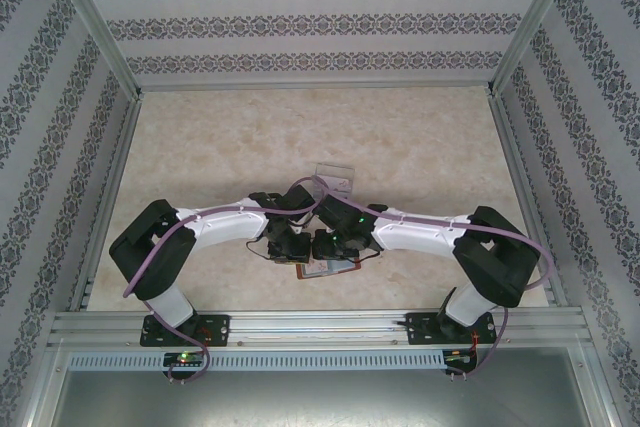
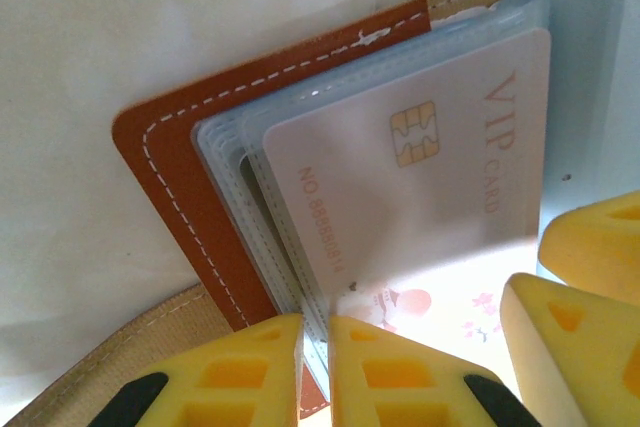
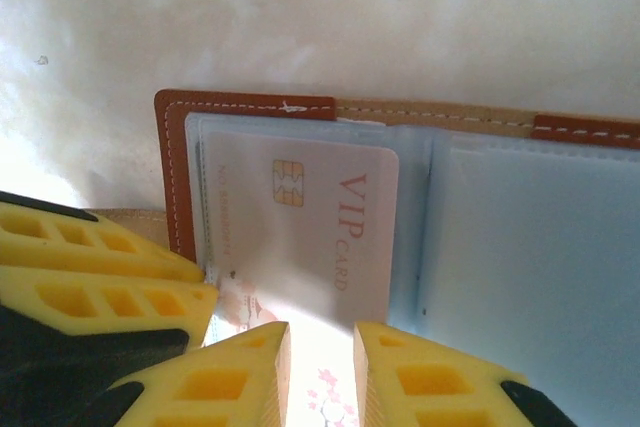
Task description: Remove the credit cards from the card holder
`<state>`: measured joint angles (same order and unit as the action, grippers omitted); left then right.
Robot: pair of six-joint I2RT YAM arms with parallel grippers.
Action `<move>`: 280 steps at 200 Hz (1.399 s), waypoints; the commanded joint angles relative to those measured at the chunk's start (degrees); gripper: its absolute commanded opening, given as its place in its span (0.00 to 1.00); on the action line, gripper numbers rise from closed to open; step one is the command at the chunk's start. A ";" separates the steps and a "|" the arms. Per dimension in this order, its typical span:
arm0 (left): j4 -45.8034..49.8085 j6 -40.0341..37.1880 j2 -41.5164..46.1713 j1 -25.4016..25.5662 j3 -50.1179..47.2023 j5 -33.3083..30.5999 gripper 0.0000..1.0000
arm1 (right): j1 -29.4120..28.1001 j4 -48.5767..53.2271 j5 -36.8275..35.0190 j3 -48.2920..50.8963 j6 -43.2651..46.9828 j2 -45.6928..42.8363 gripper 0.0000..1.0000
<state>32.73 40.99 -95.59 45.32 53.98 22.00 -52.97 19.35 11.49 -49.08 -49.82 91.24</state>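
Left end effector (image 2: 315, 347) is part open over card holder (image 2: 180, 167) beside "VIP CARD" credit card (image 2: 430, 177).

My left gripper (image 1: 290, 247) and right gripper (image 1: 326, 245) crowd each other over the card holder (image 1: 325, 269) at lower centre. A clear tray (image 1: 335, 177) stands just above them. The upper table (image 1: 300, 127) lies open.
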 commanded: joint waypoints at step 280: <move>1.55 -0.56 0.67 0.65 -0.22 -1.96 0.16 | 0.50 -0.23 -0.55 -0.32 0.40 2.69 0.20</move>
<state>33.19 40.99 -95.57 45.28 53.80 21.78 -52.97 19.38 10.22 -48.97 -49.58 92.42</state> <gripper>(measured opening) 0.165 0.207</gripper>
